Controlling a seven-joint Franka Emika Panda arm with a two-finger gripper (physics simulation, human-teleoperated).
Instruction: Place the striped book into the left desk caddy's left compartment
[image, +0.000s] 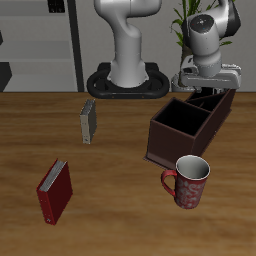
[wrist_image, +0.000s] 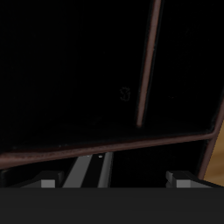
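The left desk caddy (image: 178, 138), a dark maroon-brown open box with dividers, stands beside the mug. My gripper (image: 205, 92) hangs directly over the caddy's end farther from the table's front edge, fingertips at its rim. In the wrist view the fingers (wrist_image: 48, 180) stand wide apart, open. Between them, touching neither, is a thin pale grey edge that looks like the striped book (wrist_image: 87, 171), down inside a dark compartment bounded by a divider (wrist_image: 147, 70). In the exterior view the book is largely hidden by the gripper and the caddy walls. I cannot tell which compartment it is.
A red patterned mug (image: 187, 182) stands in front of the caddy. A small grey book (image: 88, 121) stands upright mid-table. A red book (image: 55, 191) stands near the front edge. The second caddy is out of view.
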